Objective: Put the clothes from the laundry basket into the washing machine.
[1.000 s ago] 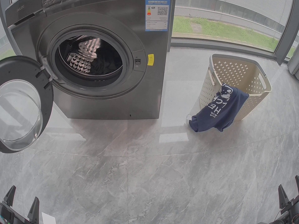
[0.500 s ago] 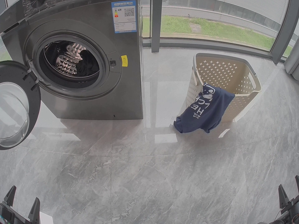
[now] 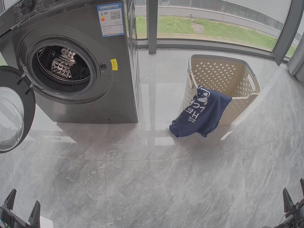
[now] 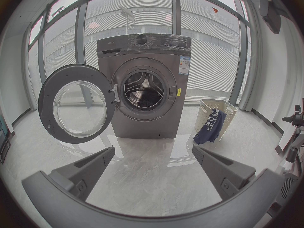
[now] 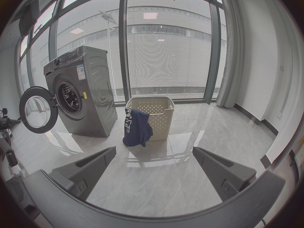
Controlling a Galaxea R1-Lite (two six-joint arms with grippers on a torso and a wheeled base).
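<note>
Basket (image 3: 218,70) stands at one o'clock on the floor (image 3: 152,181), with a navy shirt (image 3: 199,114) draped over its near rim and reaching the floor. Washer (image 3: 120,89) sits at eleven o'clock, door (image 3: 12,111) swung open, dark cloth (image 3: 79,71) in its drum. Left claw (image 3: 24,197) at seven and right claw (image 3: 294,187) at five gape wide, empty.

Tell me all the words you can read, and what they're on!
White letters on the navy shirt: upside down, folded, no whole word reads.
Blue-and-white label on the washing machine: too small.
Yellow sticker beside the door opening: too small.
</note>
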